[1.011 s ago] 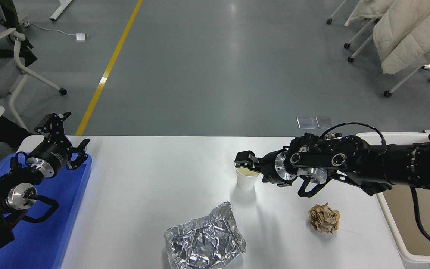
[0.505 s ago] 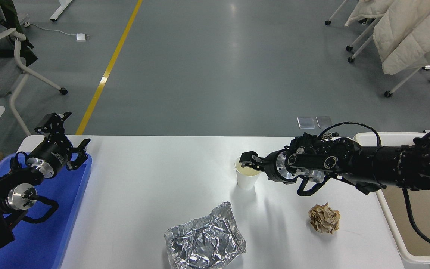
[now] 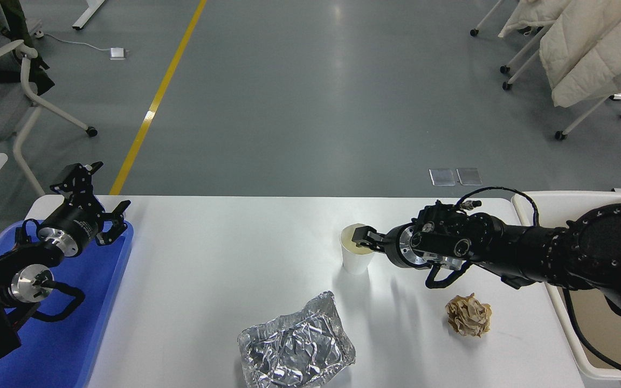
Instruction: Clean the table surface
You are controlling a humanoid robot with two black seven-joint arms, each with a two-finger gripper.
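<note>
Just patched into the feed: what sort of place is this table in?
Probably a lab or workshop hall: grey floor with a yellow line, wheeled chair, rolling racks hung with white padding.

no readable text, labels, numbers

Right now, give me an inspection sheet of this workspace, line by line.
Surface: white table surface, no spills seen.
Job's things: paper cup upright; foil container at near edge; crumpled brown paper ball.
Clutter: blue tray left; cream bin right.
Grippers: right gripper at the cup's rim, grip unclear; left gripper open over the tray.
Cables: black cable looping over right wrist.
Surroundings: chair, yellow floor line, white quilts.
</note>
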